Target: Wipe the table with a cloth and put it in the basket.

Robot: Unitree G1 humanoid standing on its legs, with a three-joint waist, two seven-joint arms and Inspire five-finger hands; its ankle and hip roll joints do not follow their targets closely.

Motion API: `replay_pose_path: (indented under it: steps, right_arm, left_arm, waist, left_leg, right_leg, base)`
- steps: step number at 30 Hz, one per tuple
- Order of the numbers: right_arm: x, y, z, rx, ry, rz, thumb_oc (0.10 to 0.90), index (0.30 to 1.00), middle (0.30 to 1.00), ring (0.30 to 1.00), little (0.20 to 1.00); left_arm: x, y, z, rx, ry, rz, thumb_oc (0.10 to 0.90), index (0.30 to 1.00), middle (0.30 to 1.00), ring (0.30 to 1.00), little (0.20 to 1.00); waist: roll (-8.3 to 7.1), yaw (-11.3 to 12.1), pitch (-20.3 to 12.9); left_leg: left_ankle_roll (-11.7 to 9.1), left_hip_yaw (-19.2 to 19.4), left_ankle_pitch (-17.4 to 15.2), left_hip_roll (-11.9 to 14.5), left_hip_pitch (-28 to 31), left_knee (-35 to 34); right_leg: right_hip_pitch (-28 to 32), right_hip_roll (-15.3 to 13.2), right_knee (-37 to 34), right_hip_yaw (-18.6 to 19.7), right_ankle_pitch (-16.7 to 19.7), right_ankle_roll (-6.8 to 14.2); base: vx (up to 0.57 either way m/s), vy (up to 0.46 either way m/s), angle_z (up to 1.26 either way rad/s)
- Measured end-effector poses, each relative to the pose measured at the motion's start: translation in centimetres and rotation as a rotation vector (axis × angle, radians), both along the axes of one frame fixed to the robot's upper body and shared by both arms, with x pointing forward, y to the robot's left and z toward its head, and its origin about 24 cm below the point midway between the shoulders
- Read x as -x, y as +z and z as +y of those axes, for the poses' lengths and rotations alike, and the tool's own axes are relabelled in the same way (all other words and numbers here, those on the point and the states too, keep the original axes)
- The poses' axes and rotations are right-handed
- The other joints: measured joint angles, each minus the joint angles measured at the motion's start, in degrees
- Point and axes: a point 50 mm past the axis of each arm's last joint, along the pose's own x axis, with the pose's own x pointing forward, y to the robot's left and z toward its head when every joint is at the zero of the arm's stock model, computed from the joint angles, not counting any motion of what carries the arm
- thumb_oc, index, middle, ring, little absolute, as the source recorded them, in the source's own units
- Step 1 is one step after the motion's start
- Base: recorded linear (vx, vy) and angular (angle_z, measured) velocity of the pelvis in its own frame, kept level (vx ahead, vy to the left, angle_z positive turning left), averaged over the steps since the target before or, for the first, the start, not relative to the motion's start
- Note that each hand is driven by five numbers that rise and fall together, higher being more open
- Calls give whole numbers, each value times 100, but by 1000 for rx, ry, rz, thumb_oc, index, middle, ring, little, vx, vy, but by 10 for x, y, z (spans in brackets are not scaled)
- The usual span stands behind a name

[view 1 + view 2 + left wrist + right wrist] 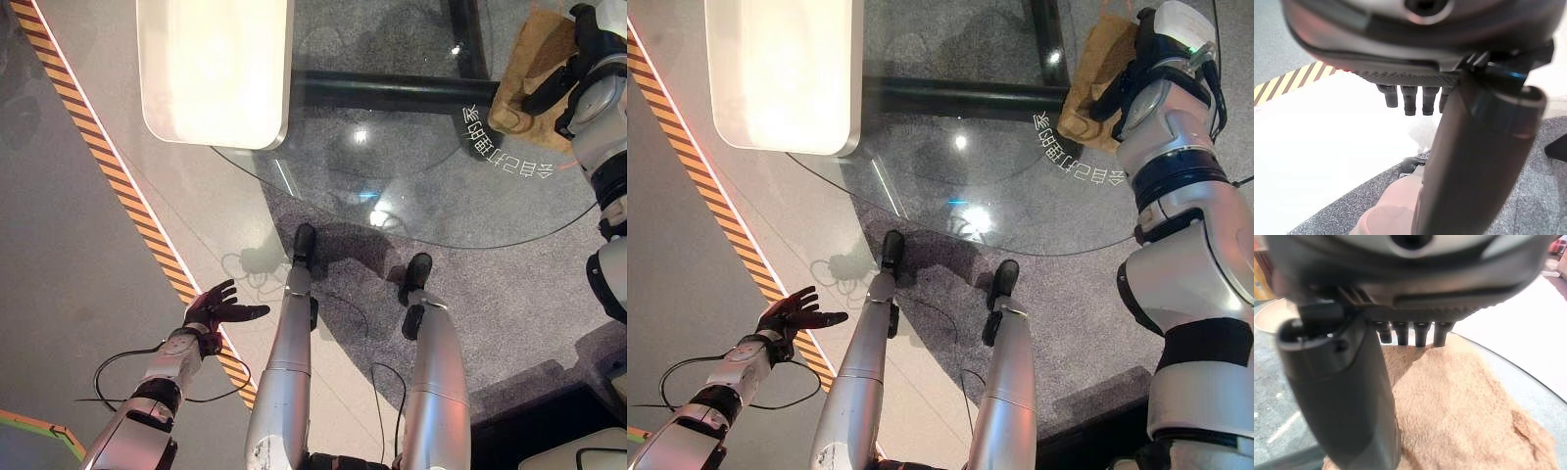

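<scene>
Tan cloth is pressed flat by open right hand nr glass table rim; left hand, fingers spread, is held w/ nothing.

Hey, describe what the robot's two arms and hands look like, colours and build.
Both arms are silver-grey metal segments joined by black bands at the joints. The left hand is dark, with slim black fingers and a reddish tint on the palm. The right hand is dark too, below a white wrist housing with a small green light. In the wrist views each thumb is a bulky dark-grey cylinder.
</scene>
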Motion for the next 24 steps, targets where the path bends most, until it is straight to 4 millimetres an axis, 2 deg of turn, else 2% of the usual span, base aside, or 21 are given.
replay_pose_path:
  steps: [14,15,16,18,24]
  right_arm:
    - [0,2,0,68,23,28,800,900,900,900,900]
    - [0,3,0,81,22,30,690,806,806,806,790]
    - [0,3,0,89,26,32,438,589,589,589,538]
    - [0,2,1,109,26,42,100,300,300,300,200]
    - [-1,3,3,124,28,47,100,300,300,300,200]
  left_arm:
    - [3,-3,0,2,-2,5,800,900,900,900,900]
    - [4,-3,0,3,-2,8,800,900,900,900,900]
    - [5,-4,0,3,-1,11,800,900,900,900,900]
    - [7,-6,1,3,0,16,800,900,900,900,900]
    - [7,-5,0,3,-1,14,800,900,900,900,900]
  waist:
    - [21,2,-6]
    - [24,2,-5]
    - [26,2,-5]
    - [29,3,-6]
    - [32,4,-8]
  left_leg:
    - [0,0,1,0,1,2]
    - [0,0,1,0,1,1]
    - [0,0,1,0,1,1]
    - [0,0,1,0,1,0]
    - [0,0,1,1,1,-7]
  right_leg:
    - [1,0,2,0,0,0]
    - [1,0,1,-1,0,0]
    - [1,0,1,-1,1,0]
    - [1,0,0,-1,0,0]
    - [1,0,-7,-3,1,0]
  base:
    - [0,0,0]
    - [0,0,0]
    - [0,0,0]
    - [0,0,0]
    - [0,0,0]
